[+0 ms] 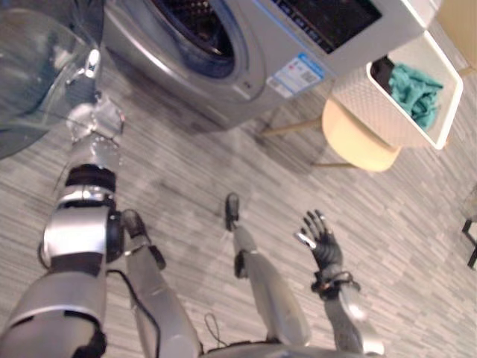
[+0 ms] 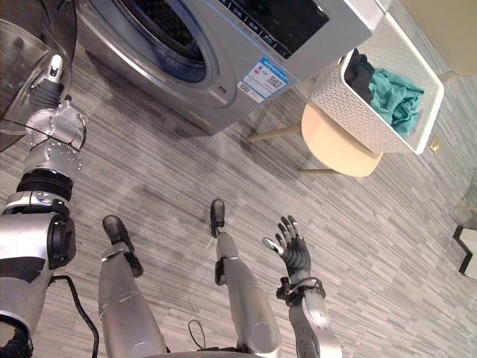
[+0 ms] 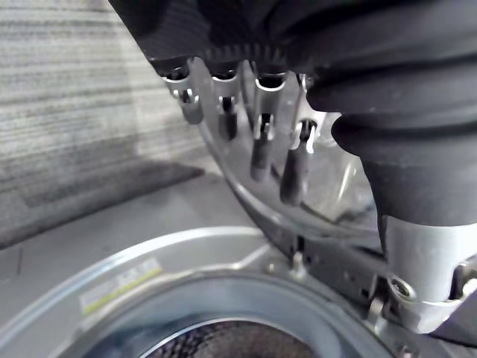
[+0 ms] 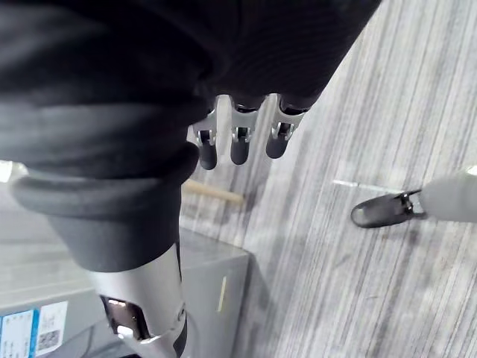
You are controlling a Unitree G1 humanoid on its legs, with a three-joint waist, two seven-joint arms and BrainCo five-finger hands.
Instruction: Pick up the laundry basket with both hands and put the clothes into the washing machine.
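Note:
The white perforated laundry basket (image 1: 373,104) rests on a round wooden stool (image 1: 358,142) to the right of the washing machine (image 1: 253,52). Teal clothes (image 1: 416,91) and a dark garment (image 1: 382,71) lie inside it. The machine's glass door (image 1: 30,67) is swung open to the left, leaving the drum opening (image 1: 197,26) exposed. My left hand (image 1: 88,71) reaches up to the door, its straight fingers (image 3: 261,149) against the clear door rim (image 3: 313,216). Low on the right my right hand (image 1: 322,242) hangs open over the floor, fingers spread, holding nothing and well short of the basket.
Grey striped flooring (image 1: 223,164) runs between me and the machine. The stool's thin wooden legs (image 1: 287,127) reach toward the machine's front. A dark object (image 1: 469,231) stands at the far right edge.

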